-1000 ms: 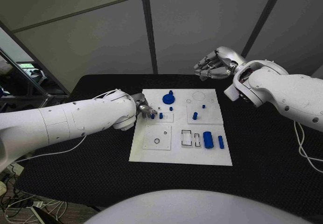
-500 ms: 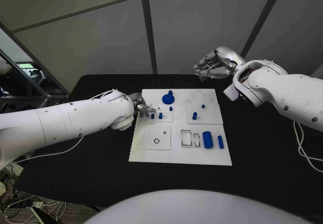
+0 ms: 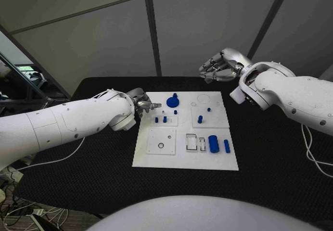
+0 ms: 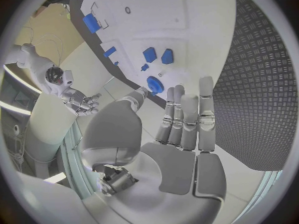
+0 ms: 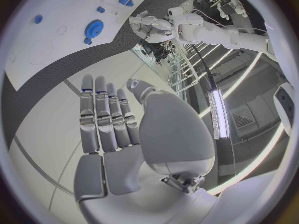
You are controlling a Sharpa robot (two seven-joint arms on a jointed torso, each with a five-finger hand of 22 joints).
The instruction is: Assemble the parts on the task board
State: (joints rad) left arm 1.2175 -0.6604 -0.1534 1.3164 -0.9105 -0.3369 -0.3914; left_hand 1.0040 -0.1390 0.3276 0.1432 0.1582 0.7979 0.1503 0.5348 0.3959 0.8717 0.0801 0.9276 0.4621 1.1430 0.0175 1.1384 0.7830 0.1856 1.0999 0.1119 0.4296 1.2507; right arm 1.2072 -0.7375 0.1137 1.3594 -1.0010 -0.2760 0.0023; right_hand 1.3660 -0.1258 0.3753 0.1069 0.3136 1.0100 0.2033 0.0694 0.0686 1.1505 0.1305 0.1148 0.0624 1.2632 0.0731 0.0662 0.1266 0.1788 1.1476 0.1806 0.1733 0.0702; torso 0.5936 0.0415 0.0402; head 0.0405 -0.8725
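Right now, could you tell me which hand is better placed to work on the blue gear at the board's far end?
Left. The left hand hovers open beside the blue gear at the task board edge; the right hand is raised beyond the table.

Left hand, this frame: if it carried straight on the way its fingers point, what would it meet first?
Probably the round blue gear-like part at the far end of the white task board. In the wrist view the left hand has its fingers extended toward it, apparently holding nothing. Depth is unclear, so it might pass above.
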